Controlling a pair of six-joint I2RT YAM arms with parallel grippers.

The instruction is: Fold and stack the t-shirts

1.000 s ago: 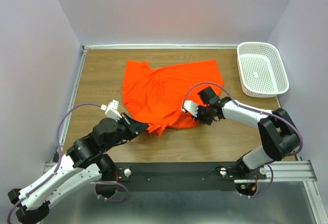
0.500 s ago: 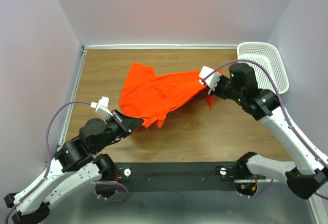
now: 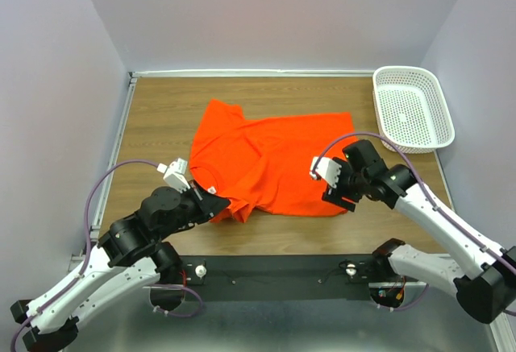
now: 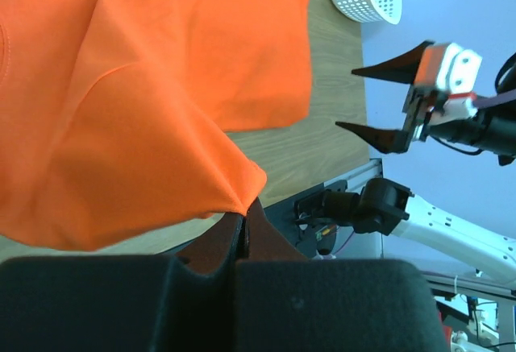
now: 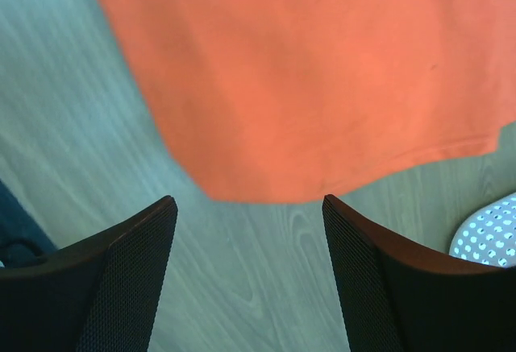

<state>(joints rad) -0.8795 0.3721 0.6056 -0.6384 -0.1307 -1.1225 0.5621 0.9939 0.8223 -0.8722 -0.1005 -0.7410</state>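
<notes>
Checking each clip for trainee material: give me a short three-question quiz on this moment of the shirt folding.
1. True or false: the right gripper is shut on the t-shirt.
2. Which one grips the t-shirt? A) left gripper B) right gripper C) neither
3. Fill in: the white basket sits at the far ____ corner of the table.
Key: 1 false, its jaws stand open; 2 A; 3 right.

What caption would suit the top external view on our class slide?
Left gripper pinches a corner of the orange-red t-shirt; open right gripper hovers at its right edge.
</notes>
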